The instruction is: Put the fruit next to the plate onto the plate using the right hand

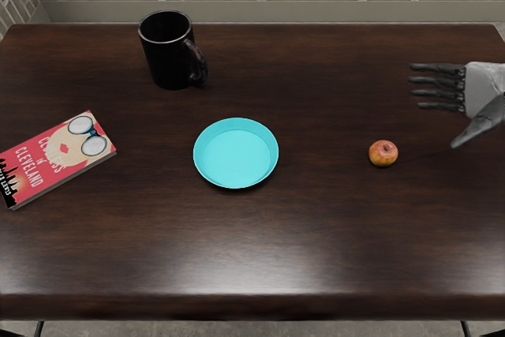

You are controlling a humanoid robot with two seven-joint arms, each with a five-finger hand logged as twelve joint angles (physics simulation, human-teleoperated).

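The dark wood surface (252, 258) has its front edge closest to us. On it sits the fruit (383, 153), small, round, red and yellow. It is on the surface to the right of the plate (236, 153), and there is a gap between them. It is not on the plate yet. The plate is blue-green, and nothing is on it.

The right hand (461, 100) is near the fruit, a bit up and to the right in the picture. Its fingers are spread out and it holds nothing. The left hand cannot be seen.

I think the job now is to reach for the fruit. The hand should come over the top of it, with the thumb on one side and the fingers on the other. It should close softly, because a round fruit can roll away if it gets a push. Then it should lift the fruit up, carry it left, and set it down low in the middle of the plate.

Farther off are a black mug (170, 49) behind the plate and a red book (55, 155) at the left. The book cover shows glasses and the word "CLEVELAND". I cannot read its other words well.
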